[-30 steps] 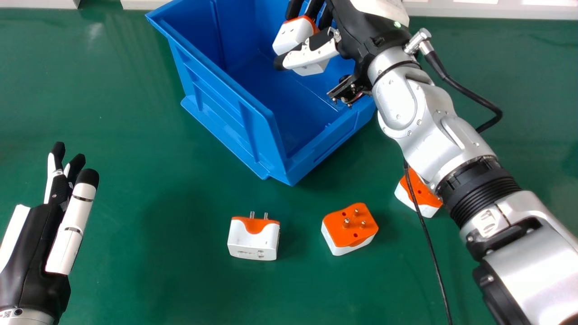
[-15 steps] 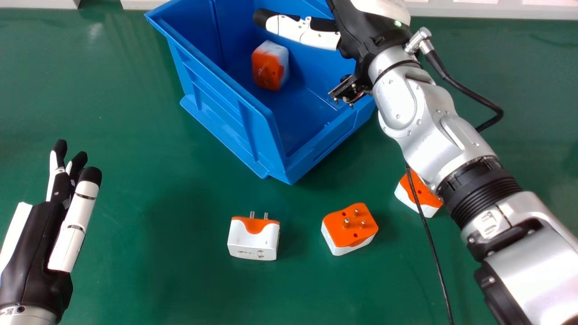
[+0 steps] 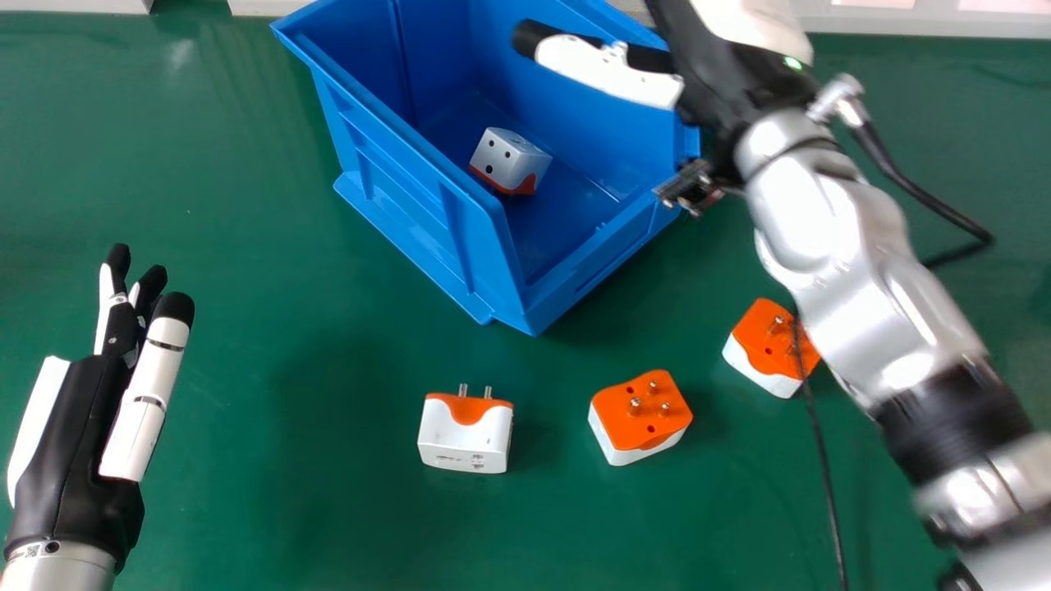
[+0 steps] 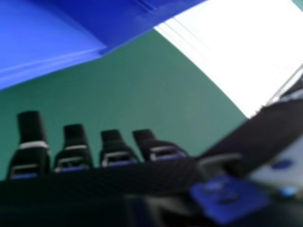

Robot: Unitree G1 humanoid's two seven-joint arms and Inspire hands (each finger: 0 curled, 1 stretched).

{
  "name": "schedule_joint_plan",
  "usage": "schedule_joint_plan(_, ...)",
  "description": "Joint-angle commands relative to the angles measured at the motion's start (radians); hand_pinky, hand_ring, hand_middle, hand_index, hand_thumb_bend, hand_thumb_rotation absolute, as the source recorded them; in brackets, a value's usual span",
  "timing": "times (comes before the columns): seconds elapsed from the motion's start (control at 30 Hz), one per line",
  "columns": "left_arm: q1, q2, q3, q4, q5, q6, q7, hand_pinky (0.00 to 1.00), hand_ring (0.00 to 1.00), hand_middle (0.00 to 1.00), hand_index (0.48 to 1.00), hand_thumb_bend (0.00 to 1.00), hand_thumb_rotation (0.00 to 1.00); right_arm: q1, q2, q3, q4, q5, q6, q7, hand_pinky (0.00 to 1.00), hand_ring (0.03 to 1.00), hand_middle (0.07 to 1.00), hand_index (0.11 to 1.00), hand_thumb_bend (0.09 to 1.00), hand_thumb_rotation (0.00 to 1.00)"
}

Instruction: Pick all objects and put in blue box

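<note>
In the head view my right hand (image 3: pixel 608 70) is over the far right part of the blue box (image 3: pixel 435 238), open and holding nothing. One white and orange adapter (image 3: pixel 509 160) lies inside the box on its floor. On the table, a white adapter with an orange top (image 3: pixel 465 435) stands nearest the left, an orange-faced adapter (image 3: pixel 640 417) lies to its right, and another adapter (image 3: pixel 768 349) sits beside my right forearm. My left hand (image 3: pixel 74 435) is open at the left. In the right hand view my right hand (image 4: pixel 32 135) has its fingers straight; the blue box (image 4: pixel 52 33) shows beyond.
The green table (image 3: pixel 246 460) stretches around the box. A black cable (image 3: pixel 828 492) hangs from the right arm across the rightmost adapter. A pale ledge (image 3: pixel 920 23) runs along the table's far edge.
My right hand opened and let go of an adapter, which dropped and settled in the box. The right arm then moved right, uncovering more of the rightmost adapter. My left hand shifted slightly forward and right.
</note>
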Motion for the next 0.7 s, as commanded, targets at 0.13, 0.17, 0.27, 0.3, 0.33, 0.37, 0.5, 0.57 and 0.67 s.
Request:
schedule_joint_plan(0.13, -0.038, -0.007, -0.025, 0.008, 0.024, 0.006, 0.022, 1.00, 1.00, 1.00, 0.980, 0.43, 0.90, 0.223, -0.031, -0.072, -0.351, -0.006, 0.085, 0.048, 0.84, 0.953, 0.994, 0.998, 0.512, 0.94)
schedule_joint_plan(0.17, -0.043, -0.010, -0.029, 0.009, 0.027, 0.009, 0.025, 1.00, 1.00, 1.00, 0.980, 0.42, 0.90, 0.261, -0.026, -0.076, -0.391, -0.014, 0.094, 0.040, 0.84, 0.955, 0.995, 0.999, 0.511, 0.94)
schedule_joint_plan(0.27, -0.057, -0.015, -0.040, 0.010, 0.028, 0.020, 0.031, 1.00, 1.00, 1.00, 0.981, 0.42, 0.90, 0.396, -0.002, -0.078, -0.504, -0.061, 0.116, -0.013, 0.85, 0.953, 0.995, 1.000, 0.506, 0.93)
schedule_joint_plan(0.3, -0.060, -0.016, -0.042, 0.010, 0.027, 0.023, 0.032, 1.00, 1.00, 1.00, 0.981, 0.41, 0.90, 0.436, 0.005, -0.078, -0.532, -0.079, 0.121, -0.034, 0.85, 0.952, 0.995, 1.000, 0.505, 0.93)
schedule_joint_plan(0.33, -0.061, -0.016, -0.043, 0.008, 0.025, 0.027, 0.032, 1.00, 1.00, 1.00, 0.981, 0.41, 0.90, 0.478, 0.012, -0.077, -0.557, -0.104, 0.126, -0.057, 0.85, 0.950, 0.994, 1.000, 0.506, 0.93)
schedule_joint_plan(0.37, -0.063, -0.017, -0.044, 0.007, 0.022, 0.030, 0.031, 1.00, 1.00, 1.00, 0.982, 0.40, 0.90, 0.530, 0.020, -0.077, -0.582, -0.131, 0.130, -0.086, 0.85, 0.949, 0.994, 1.000, 0.507, 0.93)
schedule_joint_plan(0.5, -0.066, -0.019, -0.046, 0.002, 0.014, 0.039, 0.028, 1.00, 1.00, 1.00, 0.982, 0.39, 0.91, 0.653, 0.041, -0.082, -0.629, -0.194, 0.131, -0.145, 0.85, 0.944, 0.990, 0.999, 0.506, 0.93)
schedule_joint_plan(0.57, -0.070, -0.019, -0.045, 0.005, 0.008, 0.042, 0.025, 1.00, 1.00, 1.00, 0.982, 0.38, 0.91, 0.722, 0.045, -0.085, -0.641, -0.217, 0.128, -0.175, 0.85, 0.940, 0.987, 0.995, 0.490, 0.92)
schedule_joint_plan(0.67, -0.077, -0.016, -0.044, 0.016, 0.000, 0.040, 0.020, 1.00, 1.00, 1.00, 0.982, 0.38, 0.91, 0.804, 0.045, -0.092, -0.648, -0.241, 0.122, -0.208, 0.85, 0.938, 0.983, 0.992, 0.477, 0.90)
